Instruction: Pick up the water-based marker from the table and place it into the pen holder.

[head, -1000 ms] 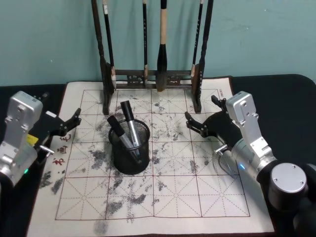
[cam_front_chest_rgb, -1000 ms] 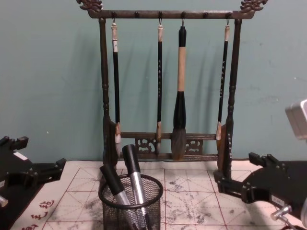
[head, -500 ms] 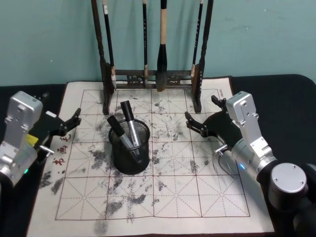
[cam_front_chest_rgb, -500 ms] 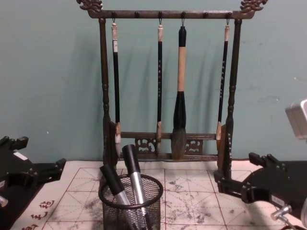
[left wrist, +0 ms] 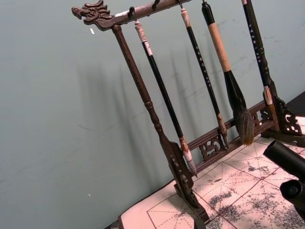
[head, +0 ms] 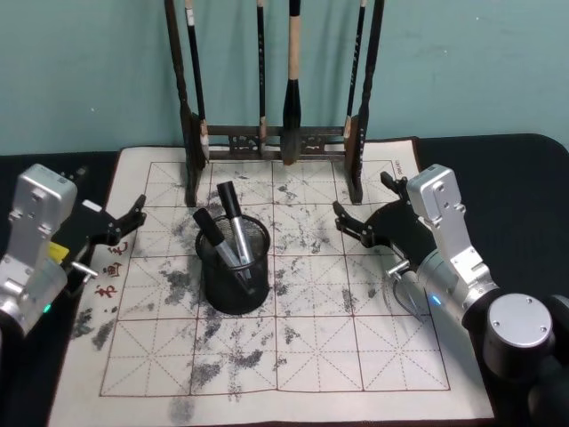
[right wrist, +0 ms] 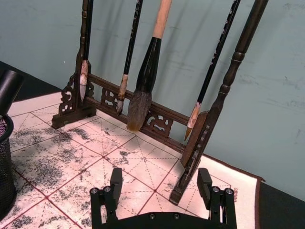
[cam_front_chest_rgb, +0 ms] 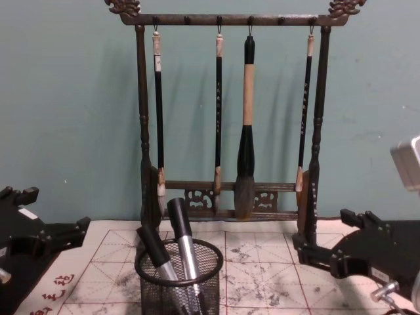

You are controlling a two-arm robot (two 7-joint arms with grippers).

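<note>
The pen holder (head: 233, 277), a round black mesh cup, stands on the mat left of centre. Two water-based markers with black caps and silver barrels, one (head: 232, 222) and the other (head: 212, 236), lean inside it, and their caps rise above the rim (cam_front_chest_rgb: 178, 254). My left gripper (head: 133, 222) hovers open and empty at the mat's left edge, left of the holder. My right gripper (head: 360, 193) hovers open and empty over the mat's right side, its fingers (right wrist: 116, 180) pointing toward the rack. The holder's edge (right wrist: 5, 176) is at the side of the right wrist view.
A tall dark wooden brush rack (head: 276, 138) hung with several brushes stands at the back of the mat, close ahead of both grippers. The ink-stained gridded mat (head: 311, 356) covers a black table (head: 524, 169). A teal wall is behind.
</note>
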